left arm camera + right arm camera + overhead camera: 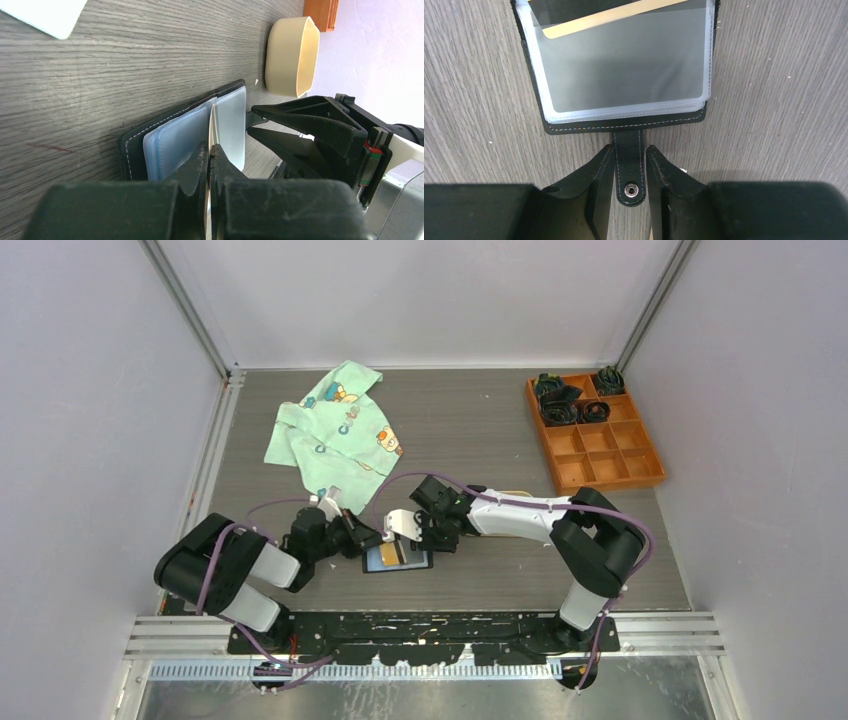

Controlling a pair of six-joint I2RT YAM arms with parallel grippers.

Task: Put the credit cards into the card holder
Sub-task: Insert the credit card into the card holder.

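Observation:
The black card holder point(397, 559) lies open on the table between my two grippers. In the right wrist view its clear sleeves point(624, 65) face up, with a dark and gold credit card point(614, 14) partly inside the top sleeve. My left gripper point(210, 146) is shut on that thin card, seen edge-on point(213, 120) as it enters the holder point(135, 145). My right gripper point(630, 149) pinches the holder's snap tab point(629, 170) between its fingertips. In the top view the left gripper point(357, 540) is left of the holder and the right gripper point(428, 532) is at its right end.
The corner of the green cloth lies on the table beyond the holder. A beige oval tray point(292, 55) stands further off. An orange compartment tray point(593, 432) sits at the back right. A green patterned cloth point(335, 430) lies at the back left.

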